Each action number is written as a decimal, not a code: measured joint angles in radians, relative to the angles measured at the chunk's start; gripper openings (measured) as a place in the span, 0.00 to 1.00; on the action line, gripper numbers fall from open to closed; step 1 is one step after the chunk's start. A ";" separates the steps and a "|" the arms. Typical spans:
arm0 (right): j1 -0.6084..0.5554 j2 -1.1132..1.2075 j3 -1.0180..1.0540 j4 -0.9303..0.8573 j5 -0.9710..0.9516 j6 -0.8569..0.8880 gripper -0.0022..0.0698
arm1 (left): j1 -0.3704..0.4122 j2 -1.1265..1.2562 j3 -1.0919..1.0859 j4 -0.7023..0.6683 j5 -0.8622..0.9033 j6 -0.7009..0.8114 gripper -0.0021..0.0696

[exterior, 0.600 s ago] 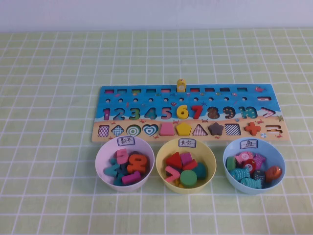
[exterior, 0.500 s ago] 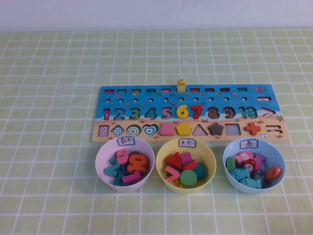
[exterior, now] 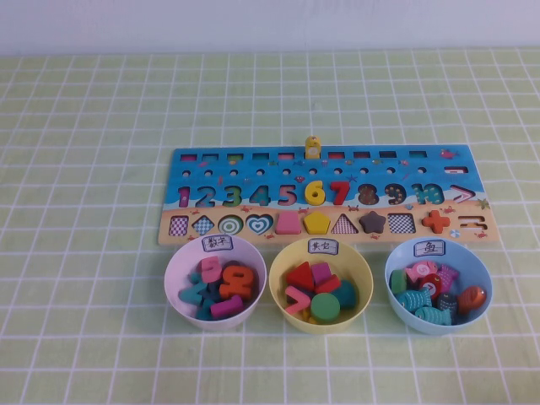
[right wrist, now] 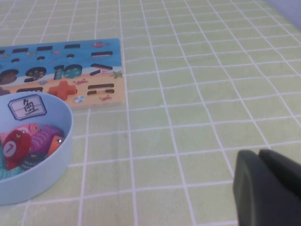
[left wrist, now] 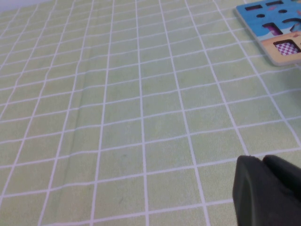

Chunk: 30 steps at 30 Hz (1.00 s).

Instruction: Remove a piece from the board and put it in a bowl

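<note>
Neither arm enters the high view, and each wrist view catches only a dark corner of the left gripper (left wrist: 268,190) and right gripper (right wrist: 265,188) above open cloth, grip impossible to tell, while the red 7 (exterior: 339,192) sits in the board (exterior: 329,160), behind the yellow bowl

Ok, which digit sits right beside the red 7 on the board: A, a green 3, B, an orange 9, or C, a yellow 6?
C: in the high view the red 7 on the board stands right next to the yellow 6. Neither gripper shows there; each wrist view shows only a dark edge of the left gripper and right gripper.
</note>
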 joint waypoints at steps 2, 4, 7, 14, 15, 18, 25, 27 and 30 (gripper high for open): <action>0.000 0.000 0.000 0.000 -0.016 0.002 0.01 | 0.000 0.000 0.000 0.000 0.000 0.000 0.02; 0.000 0.000 0.000 0.000 -0.037 0.004 0.01 | 0.000 0.000 0.000 0.000 0.000 0.000 0.02; 0.000 0.000 0.000 0.000 -0.060 0.004 0.01 | 0.000 0.000 0.000 0.000 0.000 0.000 0.02; 0.000 0.000 0.000 0.178 -0.071 0.022 0.01 | 0.000 0.000 0.000 0.000 0.000 0.000 0.02; 0.000 0.000 0.000 0.256 -0.071 0.024 0.01 | 0.000 0.000 0.000 0.000 0.000 0.000 0.02; 0.000 0.000 0.000 0.544 -0.071 0.024 0.01 | 0.000 0.000 0.000 0.000 0.000 0.000 0.02; 0.000 0.000 0.000 1.062 -0.128 0.026 0.01 | 0.000 0.000 0.000 0.000 0.000 0.000 0.02; 0.000 0.000 0.000 1.085 -0.162 0.001 0.01 | 0.000 0.000 0.000 0.000 0.000 0.000 0.02; 0.000 0.000 0.000 1.099 -0.227 -0.049 0.01 | 0.000 0.000 0.000 0.000 0.000 0.000 0.02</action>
